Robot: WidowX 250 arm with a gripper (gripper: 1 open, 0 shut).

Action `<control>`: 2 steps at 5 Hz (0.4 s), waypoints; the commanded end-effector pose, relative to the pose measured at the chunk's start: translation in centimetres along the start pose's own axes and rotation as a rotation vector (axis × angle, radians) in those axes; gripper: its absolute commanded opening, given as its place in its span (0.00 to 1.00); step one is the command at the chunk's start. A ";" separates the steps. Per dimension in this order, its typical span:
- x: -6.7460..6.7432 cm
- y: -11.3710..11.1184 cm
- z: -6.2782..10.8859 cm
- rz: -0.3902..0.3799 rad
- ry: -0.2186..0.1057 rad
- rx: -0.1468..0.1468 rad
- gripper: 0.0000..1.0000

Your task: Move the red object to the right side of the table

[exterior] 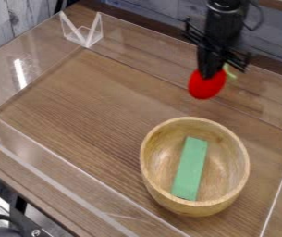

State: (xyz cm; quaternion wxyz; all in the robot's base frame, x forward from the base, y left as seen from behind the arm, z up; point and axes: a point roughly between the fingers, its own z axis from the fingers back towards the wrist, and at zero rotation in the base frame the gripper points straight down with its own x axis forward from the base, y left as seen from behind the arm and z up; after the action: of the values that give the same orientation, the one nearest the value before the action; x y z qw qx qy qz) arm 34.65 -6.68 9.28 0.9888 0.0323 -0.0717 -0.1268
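Brown wood-grain tabletop [75, 102] is seen from above, edged by low clear acrylic walls [19, 153]; a grey wall is glimpsed beyond. A black arm [222, 23] is pointed straight down at the far right part of the tabletop. The claw [210, 76] is clamped shut on the red toy fruit [205, 86], gripped from the top.

The red toy fruit is small, round, bright red and much smaller than the bowl. Its upper part is hidden by the claw fingers, but a small green leaf can be made out beside them. It is held near the far right wall and looks slightly raised off the wood, though the gap cannot be judged surely.

A round light wooden bowl [155, 148] is set nearer the camera, well apart from the fruit. A flat green block [192, 168] is laid lengthwise inside it. A clear folded acrylic piece [81, 32] is stood at the far left corner.
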 end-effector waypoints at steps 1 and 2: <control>0.8 -2.8 1.9 -0.010 -0.064 -0.006 0.00; 0.7 -3.5 1.7 -0.010 -0.053 -0.013 1.00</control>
State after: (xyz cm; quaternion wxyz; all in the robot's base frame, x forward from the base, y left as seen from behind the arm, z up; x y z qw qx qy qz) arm 33.82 -10.13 9.28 0.9876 0.0260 -0.0753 -0.1355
